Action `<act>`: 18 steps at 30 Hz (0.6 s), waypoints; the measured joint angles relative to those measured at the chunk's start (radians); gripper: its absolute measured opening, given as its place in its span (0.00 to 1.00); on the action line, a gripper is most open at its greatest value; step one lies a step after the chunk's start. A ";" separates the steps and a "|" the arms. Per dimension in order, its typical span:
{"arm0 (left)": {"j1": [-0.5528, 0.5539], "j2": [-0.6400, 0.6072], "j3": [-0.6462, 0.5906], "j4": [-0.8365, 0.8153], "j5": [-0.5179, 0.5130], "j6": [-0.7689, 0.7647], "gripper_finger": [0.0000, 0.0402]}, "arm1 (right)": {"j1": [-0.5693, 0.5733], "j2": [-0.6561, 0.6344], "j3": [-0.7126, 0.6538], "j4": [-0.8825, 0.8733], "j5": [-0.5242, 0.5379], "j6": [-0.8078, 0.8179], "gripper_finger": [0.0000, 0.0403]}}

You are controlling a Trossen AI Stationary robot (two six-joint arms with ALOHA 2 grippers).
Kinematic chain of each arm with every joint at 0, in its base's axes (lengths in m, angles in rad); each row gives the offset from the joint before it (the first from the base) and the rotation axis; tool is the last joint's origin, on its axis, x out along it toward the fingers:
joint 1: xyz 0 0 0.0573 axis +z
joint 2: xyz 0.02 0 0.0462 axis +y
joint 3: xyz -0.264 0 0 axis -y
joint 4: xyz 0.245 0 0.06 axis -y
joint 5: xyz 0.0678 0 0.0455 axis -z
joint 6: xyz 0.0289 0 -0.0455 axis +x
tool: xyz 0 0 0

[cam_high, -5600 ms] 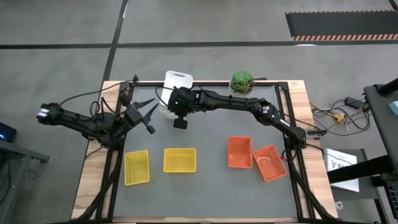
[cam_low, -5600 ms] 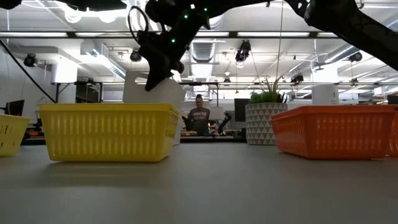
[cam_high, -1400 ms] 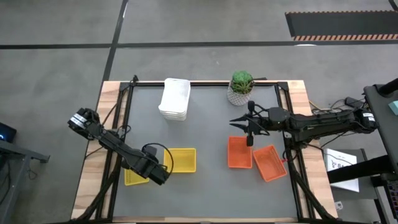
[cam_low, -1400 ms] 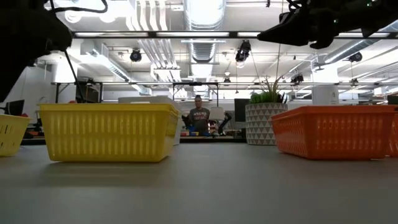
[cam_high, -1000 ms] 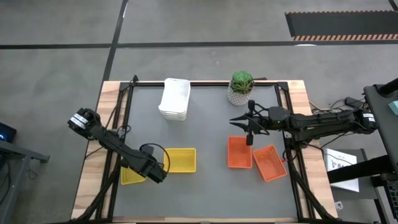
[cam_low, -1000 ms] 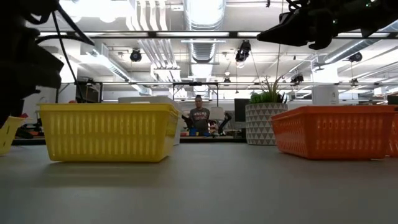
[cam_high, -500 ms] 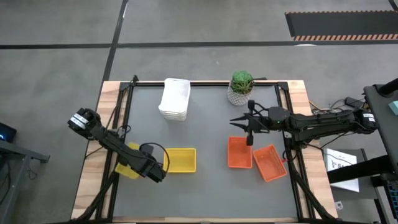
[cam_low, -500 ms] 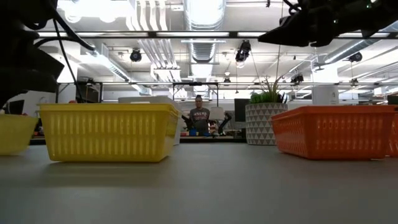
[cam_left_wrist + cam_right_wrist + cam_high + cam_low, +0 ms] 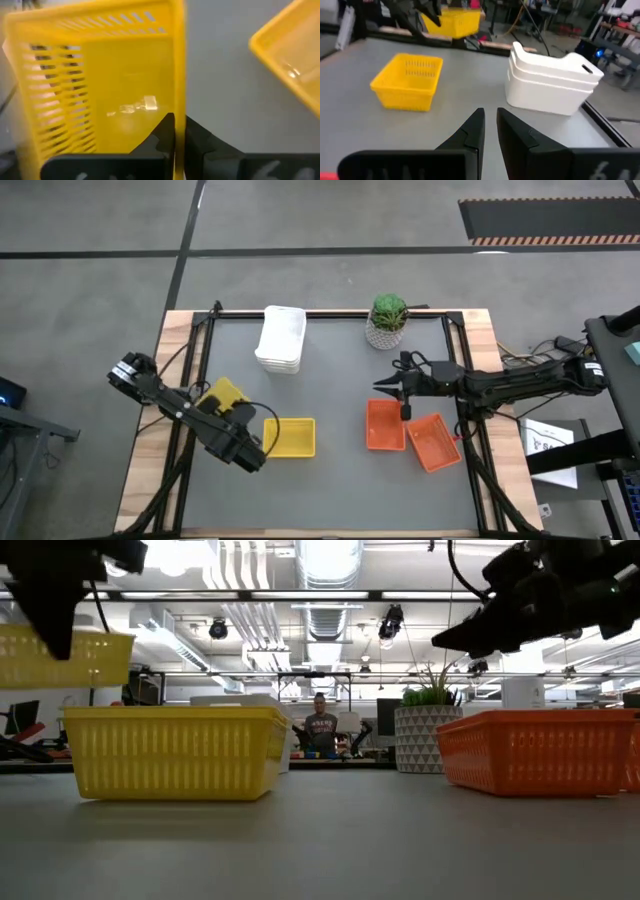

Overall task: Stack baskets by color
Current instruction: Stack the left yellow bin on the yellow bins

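My left gripper [image 9: 232,416] is shut on a yellow basket [image 9: 222,394] and holds it in the air at the table's left side; the low view shows this basket [image 9: 90,660] well above the tabletop. A second yellow basket [image 9: 289,437] stands on its base just to the right. Three white baskets [image 9: 282,338] are nested in a stack at the far edge. Two orange baskets [image 9: 386,425] [image 9: 434,442] stand side by side at the right. My right gripper [image 9: 380,385] hovers shut and level above the left orange basket, touching nothing. My left gripper pinches one side wall of the yellow basket at its rim [image 9: 179,85], one finger [image 9: 165,131] inside the basket and one outside. The fingers come slanting down from above. The basket is lifted clear of the table, its open side up, roughly level in the low view.
A green plant in a white patterned pot [image 9: 388,315] stands at the far edge, right of the white stack. Bare grey table [image 9: 330,480] lies along the near edge and in the middle. A person stands far back in the room [image 9: 320,730].
My left gripper has risen with the yellow basket. The basket has come off the table at the near left, turned about and now hangs farther from the near edge, beside the other yellow one. My right gripper has moved sideways to over the orange baskets.
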 joint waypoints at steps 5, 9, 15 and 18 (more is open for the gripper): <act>0.001 0.000 0.098 0.018 -0.079 0.155 0.00 | 0.000 -0.004 -0.066 0.130 -0.006 0.023 0.11; 0.001 0.000 0.134 0.073 -0.145 0.288 0.00 | 0.000 -0.009 -0.084 0.151 -0.006 0.027 0.11; 0.003 0.001 0.147 0.218 -0.201 0.506 0.00 | 0.000 -0.010 -0.083 0.150 -0.006 0.048 0.11; 0.004 0.001 0.147 0.267 -0.210 0.556 0.00 | 0.000 -0.010 -0.083 0.150 -0.006 0.055 0.11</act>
